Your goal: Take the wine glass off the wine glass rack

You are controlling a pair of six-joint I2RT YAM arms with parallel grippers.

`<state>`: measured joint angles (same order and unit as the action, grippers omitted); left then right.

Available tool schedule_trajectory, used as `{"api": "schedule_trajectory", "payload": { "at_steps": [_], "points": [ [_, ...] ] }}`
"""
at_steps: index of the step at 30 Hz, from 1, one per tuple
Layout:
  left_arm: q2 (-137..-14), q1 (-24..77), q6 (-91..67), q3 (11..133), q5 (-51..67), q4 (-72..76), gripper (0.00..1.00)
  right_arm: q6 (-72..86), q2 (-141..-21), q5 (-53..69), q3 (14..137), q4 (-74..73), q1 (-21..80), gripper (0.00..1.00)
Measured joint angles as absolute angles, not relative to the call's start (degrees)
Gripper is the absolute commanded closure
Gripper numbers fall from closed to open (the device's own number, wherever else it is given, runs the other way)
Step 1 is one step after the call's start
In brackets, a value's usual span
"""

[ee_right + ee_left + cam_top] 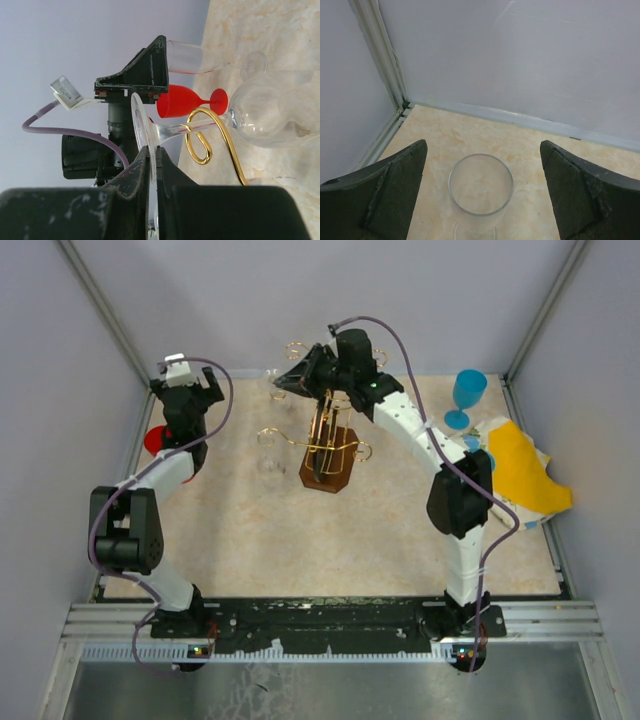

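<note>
— While the wine glass (265,112) hangs by its stem in a curled hook (231,150) of the rack (330,474), is it gripped?
— Yes, the right gripper (152,150) has its fingers clamped on the foot; the left gripper (482,145) stands wide apart. Next, I think, slide the stem sideways out of the hook.
</note>
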<state>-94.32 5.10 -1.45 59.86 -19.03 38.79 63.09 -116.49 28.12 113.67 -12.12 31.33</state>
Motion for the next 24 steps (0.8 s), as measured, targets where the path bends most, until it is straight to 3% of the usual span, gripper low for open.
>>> {"api": "schedule_trajectory", "payload": {
  "at_steps": [24],
  "points": [
    [-94.3, 5.1, -1.5, 64.8, -18.9, 33.7, 0.00, 64.2, -115.2, 28.9, 112.2, -12.4, 29.1, 1.00]
  ]
}}
